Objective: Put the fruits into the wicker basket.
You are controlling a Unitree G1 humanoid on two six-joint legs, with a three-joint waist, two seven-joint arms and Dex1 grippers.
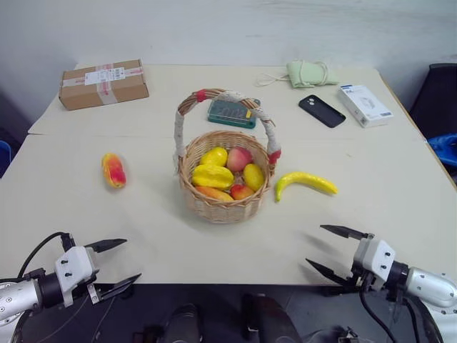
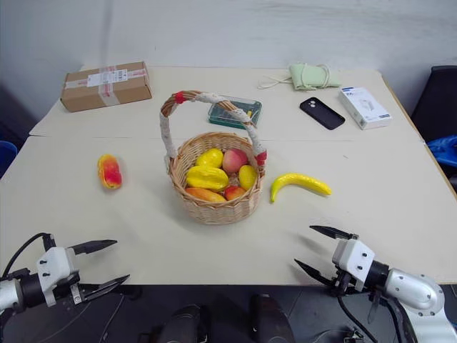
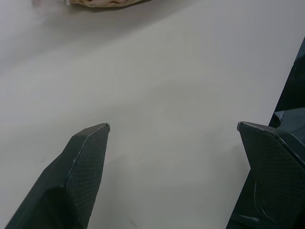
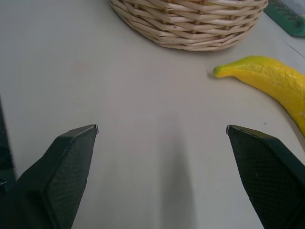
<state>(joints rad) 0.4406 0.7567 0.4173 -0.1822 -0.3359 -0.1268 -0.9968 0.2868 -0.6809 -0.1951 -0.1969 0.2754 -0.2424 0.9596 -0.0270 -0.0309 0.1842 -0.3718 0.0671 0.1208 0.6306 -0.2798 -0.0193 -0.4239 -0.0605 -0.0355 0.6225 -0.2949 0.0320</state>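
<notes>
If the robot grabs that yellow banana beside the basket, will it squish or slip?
The banana looks like glossy moulded plastic, so probably stiff and light, not squishy. Its smooth skin may slip between fingers. Its curve suggests that it might pivot if pushed.

Two head views look forward and down from above the near edge of the desk (image 1: 371,207), taking in its whole top to the far wall; they overlap almost fully, both holding the wicker basket (image 1: 225,204) at centre, with the right eye's picture set slightly to one side. The left wrist view sits low and close over bare desk, looking along its fingers (image 3: 86,157), the basket's base at its far edge. The right wrist view, equally low, faces the basket wall and the banana (image 4: 267,78), both also in the head views.
</notes>
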